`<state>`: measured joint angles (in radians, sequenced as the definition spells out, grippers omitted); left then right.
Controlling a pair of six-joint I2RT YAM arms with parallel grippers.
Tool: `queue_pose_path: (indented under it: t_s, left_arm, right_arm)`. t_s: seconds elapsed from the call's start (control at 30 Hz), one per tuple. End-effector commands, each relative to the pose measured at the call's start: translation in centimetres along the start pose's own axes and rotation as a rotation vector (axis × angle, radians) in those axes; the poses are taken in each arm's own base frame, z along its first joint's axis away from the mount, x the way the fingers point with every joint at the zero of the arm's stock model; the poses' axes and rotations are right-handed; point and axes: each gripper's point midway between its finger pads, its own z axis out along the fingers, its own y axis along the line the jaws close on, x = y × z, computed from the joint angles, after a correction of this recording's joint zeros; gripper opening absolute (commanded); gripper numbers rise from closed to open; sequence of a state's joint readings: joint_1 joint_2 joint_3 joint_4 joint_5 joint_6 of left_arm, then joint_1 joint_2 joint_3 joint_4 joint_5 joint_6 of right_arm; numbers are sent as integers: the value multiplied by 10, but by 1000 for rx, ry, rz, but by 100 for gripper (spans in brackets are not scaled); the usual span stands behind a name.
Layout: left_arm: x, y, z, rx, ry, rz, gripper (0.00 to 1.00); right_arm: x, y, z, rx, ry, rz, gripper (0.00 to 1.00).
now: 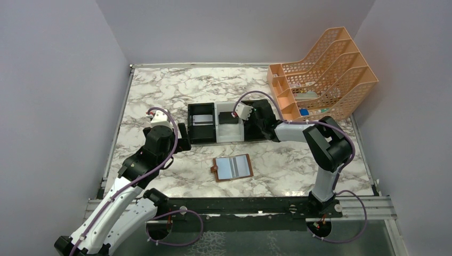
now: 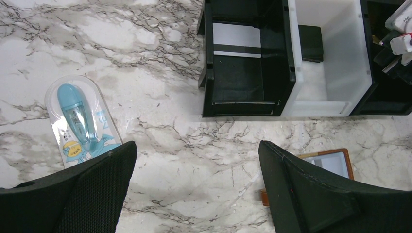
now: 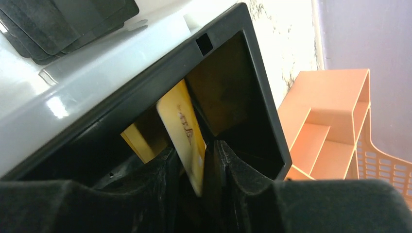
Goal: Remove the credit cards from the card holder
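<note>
The brown card holder [image 1: 233, 167] lies open on the marble table, pale blue pockets up; its corner shows in the left wrist view [image 2: 330, 162]. A grey card with a dark stripe [image 1: 201, 119] lies in the tray's left black compartment and shows in the left wrist view [image 2: 236, 40]. My right gripper [image 1: 257, 121] reaches into the tray's right black compartment. In the right wrist view it [image 3: 197, 170] is partly open around the gold-tan card [image 3: 187, 133], which stands on edge. My left gripper [image 1: 185, 137] is open and empty over bare table, left of the card holder [image 2: 197, 184].
The black-and-white three-compartment tray [image 1: 216, 140] holds a small black block [image 1: 228, 117] in its white middle bay. An orange file rack [image 1: 325, 72] stands at the back right. A blister pack with a blue item [image 2: 80, 124] lies left of the tray.
</note>
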<state>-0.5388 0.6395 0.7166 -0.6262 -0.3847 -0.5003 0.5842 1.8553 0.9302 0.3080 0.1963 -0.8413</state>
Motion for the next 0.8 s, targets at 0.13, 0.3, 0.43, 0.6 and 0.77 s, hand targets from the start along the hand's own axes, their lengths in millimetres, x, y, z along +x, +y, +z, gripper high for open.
queue_pose_path:
  t_s: [0.13, 0.3, 0.43, 0.6, 0.77]
  left_arm:
    - [4, 5, 2, -21, 7, 18, 99]
    - [4, 5, 2, -21, 8, 19, 99]
    - [5, 4, 3, -21, 11, 20, 99]
    - [6, 4, 4, -20, 15, 20, 99]
    - [6, 3, 4, -17, 20, 22, 99]
  right_arm:
    - [-7, 10, -5, -59, -43, -8, 36]
    - [-14, 8, -11, -74, -73, 12, 37]
    - [-22, 6, -18, -94, -102, 38, 38]
    - [-34, -4, -28, -68, -142, 129, 39]
    - [-47, -15, -40, -38, -183, 326, 39]
